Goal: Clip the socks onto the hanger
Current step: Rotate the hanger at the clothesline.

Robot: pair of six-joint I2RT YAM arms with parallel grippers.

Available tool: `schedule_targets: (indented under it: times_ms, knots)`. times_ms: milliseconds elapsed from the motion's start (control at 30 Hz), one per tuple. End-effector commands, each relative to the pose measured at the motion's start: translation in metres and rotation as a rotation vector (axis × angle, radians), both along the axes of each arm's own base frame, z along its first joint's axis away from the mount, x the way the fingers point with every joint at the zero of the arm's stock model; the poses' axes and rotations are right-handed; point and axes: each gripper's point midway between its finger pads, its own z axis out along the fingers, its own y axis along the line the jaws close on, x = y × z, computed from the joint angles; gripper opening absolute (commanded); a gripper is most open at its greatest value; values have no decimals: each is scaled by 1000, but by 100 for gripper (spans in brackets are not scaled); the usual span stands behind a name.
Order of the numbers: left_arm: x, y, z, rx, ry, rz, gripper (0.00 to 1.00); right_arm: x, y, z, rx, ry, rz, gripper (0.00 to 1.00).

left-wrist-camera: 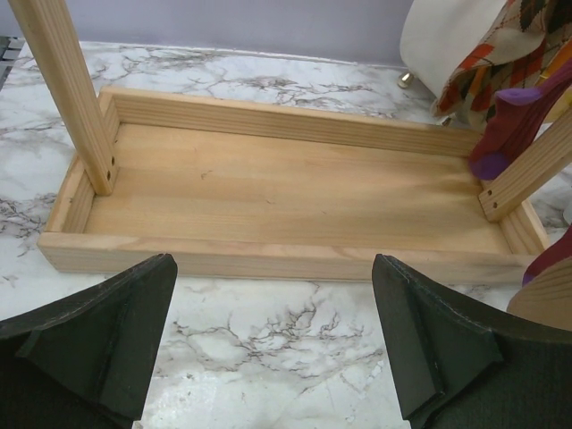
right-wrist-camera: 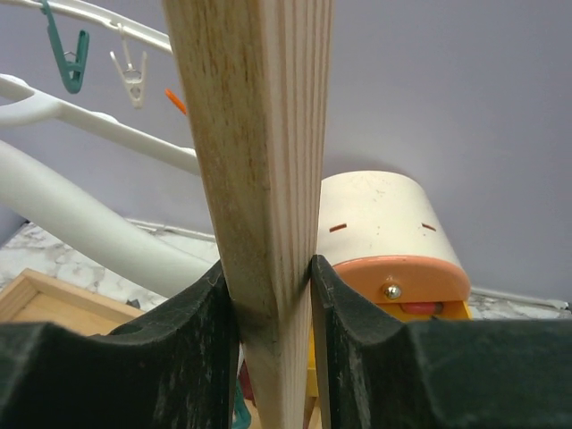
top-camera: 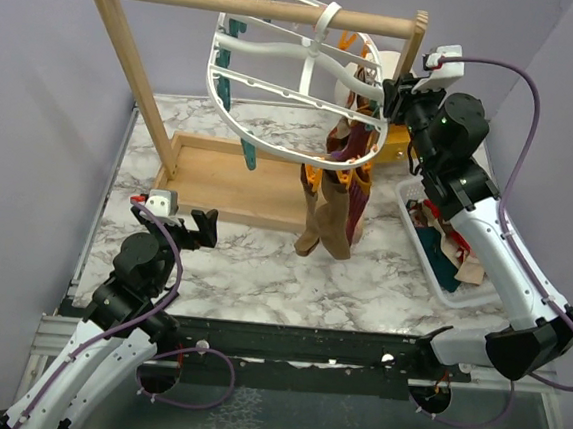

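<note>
The white oval hanger (top-camera: 278,83) hangs by its hook from the wooden rack's top bar. Several socks (top-camera: 336,194), maroon, tan-brown and argyle, dangle from clips on its right side. A teal clip (right-wrist-camera: 70,54) and a white clip (right-wrist-camera: 132,70) hang from the hanger ring (right-wrist-camera: 80,214) with nothing in them. My right gripper (right-wrist-camera: 273,304) is shut on the rack's right upright post (right-wrist-camera: 259,179), both pads pressed against the wood. My left gripper (left-wrist-camera: 273,340) is open and holds nothing, well above the marble in front of the tray. The maroon sock's toe (left-wrist-camera: 514,125) shows at the tray's right end.
The rack's wooden base tray (left-wrist-camera: 286,188) lies across the middle of the table. A white slatted basket (top-camera: 432,277) with more socks stands at the right, under my right arm. Behind the post stands a white and orange object (right-wrist-camera: 393,232).
</note>
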Motion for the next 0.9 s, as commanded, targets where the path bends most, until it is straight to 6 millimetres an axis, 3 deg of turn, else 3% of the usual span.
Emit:
schedule_targets:
  times_ms: [0, 167, 300, 367, 600, 733, 867]
  knots:
    - [0, 0, 7, -12, -10, -4, 99, 9, 34, -32, -69, 37, 191, 10]
    - [-1, 0, 7, -12, -11, -4, 99, 9, 36, -27, -43, 9, 204, 15]
    - [0, 0, 7, -12, -12, -2, 99, -7, 28, -13, 7, 8, 200, 48]
    - [0, 0, 7, -12, -11, -4, 99, -18, 21, -10, 37, 42, 189, 59]
    - [-1, 6, 18, -35, -40, 28, 99, -68, -8, 14, 73, 77, 166, 71]
    - [-8, 18, 70, -170, -108, 90, 99, -95, -23, 21, 208, 177, 129, 71]
    - [-15, 23, 143, -273, -209, 96, 99, -112, -20, 9, 374, 331, 137, 70]
